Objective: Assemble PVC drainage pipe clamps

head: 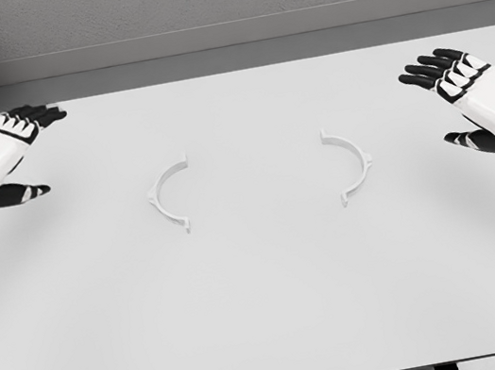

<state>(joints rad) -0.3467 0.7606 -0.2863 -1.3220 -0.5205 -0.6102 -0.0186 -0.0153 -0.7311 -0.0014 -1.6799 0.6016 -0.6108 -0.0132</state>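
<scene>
Two white semicircular plastic clamp halves lie flat mid-surface, well apart, open sides facing each other: left half [171,196], right half [351,165]. My left hand [3,156] and right hand [474,97] hover at the white surface [271,315] edges, fingers [36,115] spread, holding nothing.

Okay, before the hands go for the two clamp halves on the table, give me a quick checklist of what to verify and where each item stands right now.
1. Left clamp half lies flat on the table, unobstructed: ok.
2. Right clamp half lies flat, unobstructed: ok.
3. The halves' open sides face each other, with a gap between them: ok for mating.
4. Left robot hand open and holding nothing, out beyond its half: ok.
5. Right robot hand open and holding nothing, out beyond its half: ok.
6. Fasteners or a pipe to clamp around: none visible, so cannot tell whether they are needed.
</scene>
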